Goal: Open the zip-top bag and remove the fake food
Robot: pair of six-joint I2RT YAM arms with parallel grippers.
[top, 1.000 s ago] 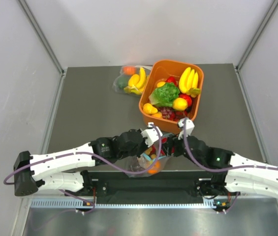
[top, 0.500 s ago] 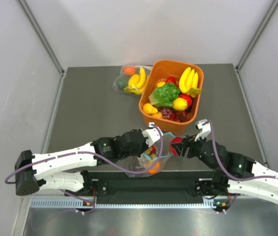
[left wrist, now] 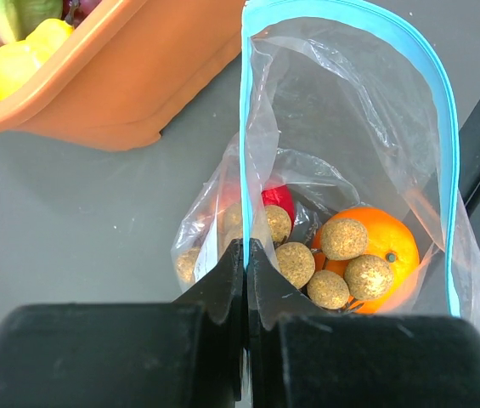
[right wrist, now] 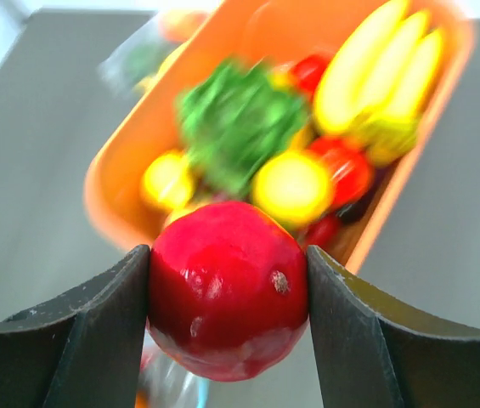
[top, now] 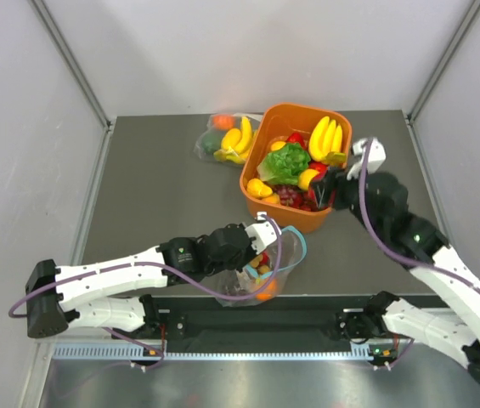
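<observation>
The zip-top bag [top: 267, 274] hangs open at the near table edge, its teal zip strip [left wrist: 443, 127] spread in a loop. My left gripper [top: 265, 239] is shut on one side of the strip [left wrist: 245, 170]. Inside the bag lie a round orange [left wrist: 381, 246], a brownish grape bunch [left wrist: 295, 263] and a red piece [left wrist: 279, 200]. My right gripper [top: 323, 189] is over the near right corner of the orange bin [top: 256, 157], apart from the bag. It is shut on a red apple [right wrist: 227, 289], held between both fingers [right wrist: 95, 331].
The orange bin holds bananas [top: 324, 138], lettuce [top: 285, 161] and other fruit. A second clear bag with yellow bananas [top: 227, 138] lies left of the bin at the back. The table's front edge runs just below the zip-top bag.
My right gripper has left the bag mouth and moved up and away to the bin's right corner, carrying the red apple. My left gripper has kept its hold on the strip.
</observation>
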